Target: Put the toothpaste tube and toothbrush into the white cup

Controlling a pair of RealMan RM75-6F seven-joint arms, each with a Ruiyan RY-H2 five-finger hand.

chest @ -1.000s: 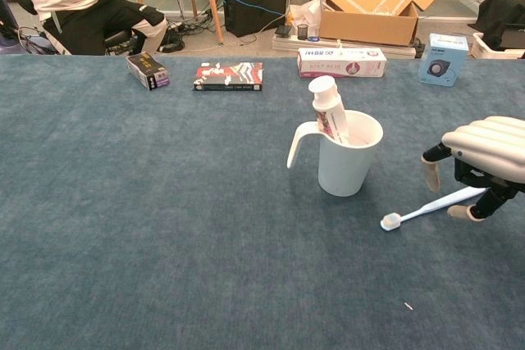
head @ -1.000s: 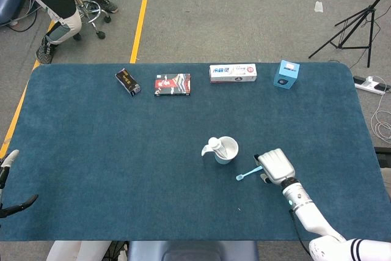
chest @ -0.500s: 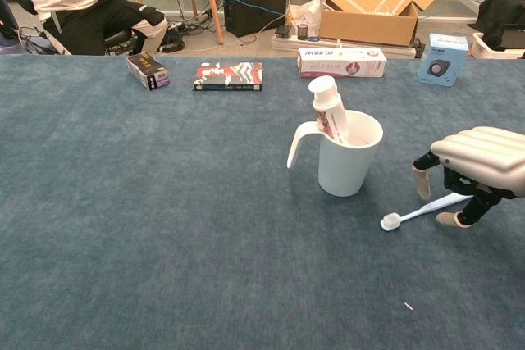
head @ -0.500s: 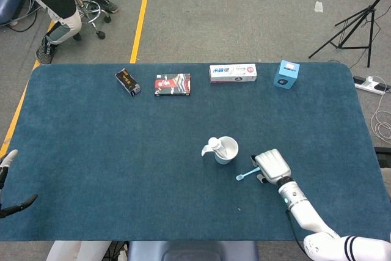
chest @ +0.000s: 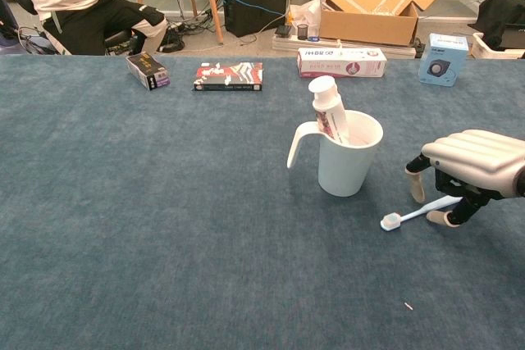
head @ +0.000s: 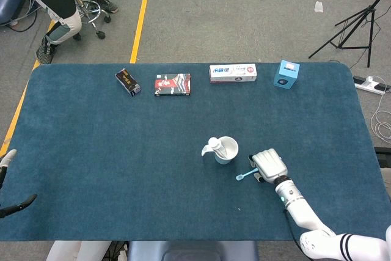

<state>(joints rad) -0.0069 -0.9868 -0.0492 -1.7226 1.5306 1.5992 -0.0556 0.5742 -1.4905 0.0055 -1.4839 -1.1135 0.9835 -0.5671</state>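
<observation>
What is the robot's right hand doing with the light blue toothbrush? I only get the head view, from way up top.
Observer: From the chest view, the right hand arches over the light blue toothbrush, with fingers reaching down on both sides of the handle. The brush lies flat on the blue table cloth, not lifted.
Operator: Is the toothpaste really inside?
Observer: Yes. The white toothpaste tube stands cap up in the white plastic cup, leaning, with its top well above the rim.
</observation>
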